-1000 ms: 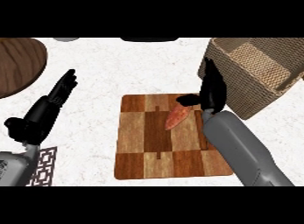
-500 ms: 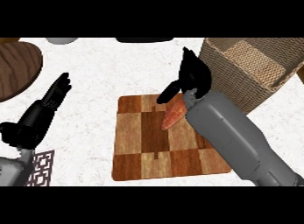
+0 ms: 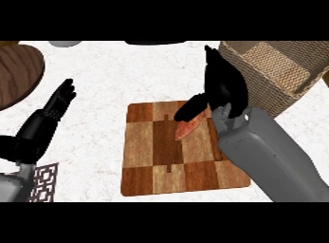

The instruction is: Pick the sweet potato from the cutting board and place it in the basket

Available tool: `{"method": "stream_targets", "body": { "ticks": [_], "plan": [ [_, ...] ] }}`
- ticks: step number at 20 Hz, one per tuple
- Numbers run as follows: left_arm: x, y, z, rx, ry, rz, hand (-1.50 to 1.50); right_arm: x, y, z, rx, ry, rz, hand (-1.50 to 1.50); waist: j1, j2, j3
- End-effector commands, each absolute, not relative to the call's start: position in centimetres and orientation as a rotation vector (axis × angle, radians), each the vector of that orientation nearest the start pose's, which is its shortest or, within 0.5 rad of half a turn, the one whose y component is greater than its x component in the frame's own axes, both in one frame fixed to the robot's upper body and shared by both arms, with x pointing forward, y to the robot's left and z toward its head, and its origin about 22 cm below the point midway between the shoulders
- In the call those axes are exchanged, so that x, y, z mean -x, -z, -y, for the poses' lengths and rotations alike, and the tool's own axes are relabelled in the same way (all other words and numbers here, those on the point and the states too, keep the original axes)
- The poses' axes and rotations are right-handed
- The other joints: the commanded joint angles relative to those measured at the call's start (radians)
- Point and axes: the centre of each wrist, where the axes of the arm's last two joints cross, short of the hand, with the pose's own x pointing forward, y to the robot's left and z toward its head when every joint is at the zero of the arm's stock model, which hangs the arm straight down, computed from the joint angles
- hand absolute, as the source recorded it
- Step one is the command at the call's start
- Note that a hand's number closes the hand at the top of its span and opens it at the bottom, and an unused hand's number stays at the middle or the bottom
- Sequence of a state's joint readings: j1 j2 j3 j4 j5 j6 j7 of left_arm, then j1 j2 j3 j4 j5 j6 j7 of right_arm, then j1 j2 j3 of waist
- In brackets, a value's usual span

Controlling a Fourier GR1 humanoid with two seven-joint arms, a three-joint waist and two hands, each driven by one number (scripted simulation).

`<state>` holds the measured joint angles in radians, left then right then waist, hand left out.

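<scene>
One sweet potato [image 3: 186,128] is your whole job. It lies slanted on the cutting board [image 3: 167,161], its upper end right under the thumb of your right hand [image 3: 221,88]. Judge it stiff, fairly light and tapered, with a dry skin that should not slip much. It may roll, so take it across the thick middle, not at a tip. Your right hand is unclenched, fingers straight and pointing away from you, grasping nothing; I cannot tell whether the thumb touches the potato. Just beyond that hand and to its right sits the woven basket [image 3: 286,66]. Your left hand [image 3: 48,116] rests open, well off to the left over the table [image 3: 125,76]. You will find no label, brand or writing to read.
</scene>
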<state>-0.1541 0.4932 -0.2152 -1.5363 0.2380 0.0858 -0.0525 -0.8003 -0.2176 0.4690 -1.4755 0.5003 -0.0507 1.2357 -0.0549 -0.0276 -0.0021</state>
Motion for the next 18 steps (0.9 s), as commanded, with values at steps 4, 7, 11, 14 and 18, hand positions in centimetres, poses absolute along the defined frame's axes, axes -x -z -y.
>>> {"method": "stream_targets", "body": {
  "ticks": [4, 7, 11, 14, 18],
  "plan": [
    [-27.4, -5.0, -28.8, -0.084, 0.359, 1.679, 0.00, -29.4, -16.9, 8.5, 0.837, -0.504, 0.941, -1.50, 0.023, 0.017, 0.000],
    [-26.8, -4.8, -28.3, -0.047, 0.370, 1.664, 0.00, -29.0, -15.5, 9.7, 0.853, -0.440, 0.956, -1.50, 0.041, 0.021, 0.001],
    [-28.4, -6.4, -27.9, -0.050, 0.381, 1.698, 0.00, -28.6, -11.6, 10.6, 0.884, -0.422, 0.965, -1.50, 0.044, 0.026, 0.002],
    [-28.5, -5.1, -26.9, -0.031, 0.382, 1.680, 0.00, -28.9, -9.0, 10.6, 0.928, -0.439, 0.971, -1.50, 0.051, 0.029, 0.002],
    [-28.1, -5.8, -26.5, -0.045, 0.371, 1.696, 0.00, -28.6, -7.4, 9.6, 0.939, -0.429, 0.943, -1.50, 0.056, 0.028, 0.002]
  ]
}}
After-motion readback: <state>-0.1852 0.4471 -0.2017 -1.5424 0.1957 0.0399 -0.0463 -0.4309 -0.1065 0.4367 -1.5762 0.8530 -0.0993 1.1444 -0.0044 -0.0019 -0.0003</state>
